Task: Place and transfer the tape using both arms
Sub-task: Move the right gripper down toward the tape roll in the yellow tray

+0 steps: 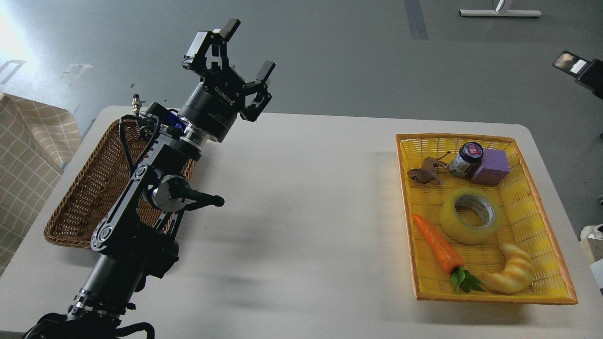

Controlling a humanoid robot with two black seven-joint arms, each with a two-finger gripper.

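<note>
1. The left gripper [238, 54] is raised over the far left part of the white table [301, 197], its fingers [231, 27] spread wide with nothing between them.
2. The left arm [155, 188] comes in from the near left corner and rises over the brown wicker basket [89, 188], hiding part of that basket's right side.
3. The brown wicker basket sits along the table's left edge; what shows of its inside is bare weave.
4. The right gripper is raised at the far right edge of the view, with too little of it showing for me to tell its state.
5. The tape [470, 215] lies flat in the middle of the yellow basket [541, 207], its core opening facing up.
6. The yellow basket stands along the table's right edge.
7. In its far end are a brown animal figure [425, 173], a small jar [466, 160] with a dark lid and a purple block [491, 166]; jar and block touch.
8. A toy carrot [438, 245] lies just left of the tape, its green leaves toward the near edge.
9. A croissant-shaped toy [511, 270] lies in the near right corner of the yellow basket, close to the carrot's leaves.
</note>
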